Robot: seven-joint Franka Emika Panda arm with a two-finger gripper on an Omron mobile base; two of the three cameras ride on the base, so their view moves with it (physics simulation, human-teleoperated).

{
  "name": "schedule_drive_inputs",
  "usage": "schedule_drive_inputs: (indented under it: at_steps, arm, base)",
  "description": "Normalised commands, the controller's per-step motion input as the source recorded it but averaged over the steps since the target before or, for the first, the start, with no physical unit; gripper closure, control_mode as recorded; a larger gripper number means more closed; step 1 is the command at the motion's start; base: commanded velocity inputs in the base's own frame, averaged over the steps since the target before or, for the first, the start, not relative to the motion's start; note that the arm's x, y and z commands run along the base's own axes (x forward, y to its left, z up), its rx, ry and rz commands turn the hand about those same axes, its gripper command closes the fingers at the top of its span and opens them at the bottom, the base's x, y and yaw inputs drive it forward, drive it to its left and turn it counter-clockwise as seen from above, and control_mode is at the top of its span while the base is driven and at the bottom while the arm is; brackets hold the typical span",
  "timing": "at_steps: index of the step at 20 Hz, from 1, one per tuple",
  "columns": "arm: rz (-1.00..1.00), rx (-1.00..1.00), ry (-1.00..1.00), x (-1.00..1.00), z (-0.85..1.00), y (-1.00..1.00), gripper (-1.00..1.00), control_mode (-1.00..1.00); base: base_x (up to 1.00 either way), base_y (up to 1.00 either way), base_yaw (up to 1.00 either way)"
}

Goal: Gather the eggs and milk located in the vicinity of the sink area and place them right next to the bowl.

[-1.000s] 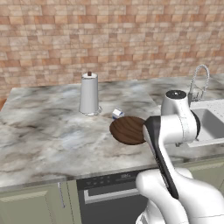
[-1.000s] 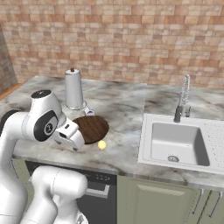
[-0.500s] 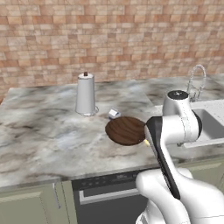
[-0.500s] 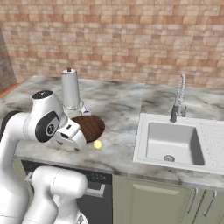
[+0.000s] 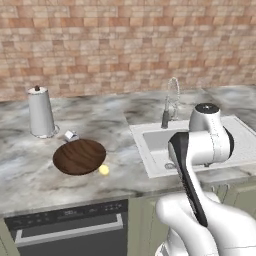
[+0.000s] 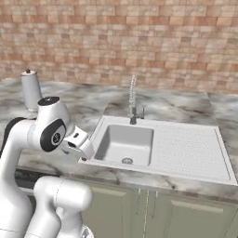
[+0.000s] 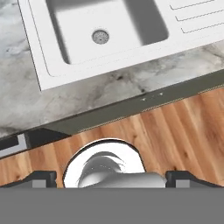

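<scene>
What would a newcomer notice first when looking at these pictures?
Probably the white robot arm that rises in front of the pale sink with its tall chrome faucet. Next, to the sink's left, the dark wooden bowl with the small yellow egg at its rim.

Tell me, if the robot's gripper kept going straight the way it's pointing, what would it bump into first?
Probably the brown wooden plank floor. The open gripper looks downward, with the front edge of the grey marble counter and the pale grey-white rectangular sink higher up the hand view. Depth is hard to judge, so the counter edge might come first.
</scene>
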Motion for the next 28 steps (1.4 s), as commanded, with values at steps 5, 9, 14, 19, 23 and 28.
schedule_drive_inputs:
  at_steps: [5, 9, 14, 19, 23, 28]
  arm:
    - [0.00, 0.00, 0.00, 0.00, 0.00, 0.00, -1.00, 1.00]
    - [0.00, 0.00, 0.00, 0.00, 0.00, 0.00, -1.00, 1.00]
    - [0.00, 0.00, 0.00, 0.00, 0.00, 0.00, -1.00, 1.00]
    - [0.00, 0.00, 0.00, 0.00, 0.00, 0.00, -1.00, 1.00]
    - [0.00, 0.00, 0.00, 0.00, 0.00, 0.00, -1.00, 1.00]
    - [0.00, 0.00, 0.00, 0.00, 0.00, 0.00, -1.00, 1.00]
  base:
    - [-0.01, -0.82, -0.08]
    - [-0.02, -0.72, -0.24]
    - [-0.03, -0.55, -0.28]
    - [0.00, -0.51, -0.30]
    - [0.14, -0.85, -0.18]
    - [0.15, -1.00, -0.06]
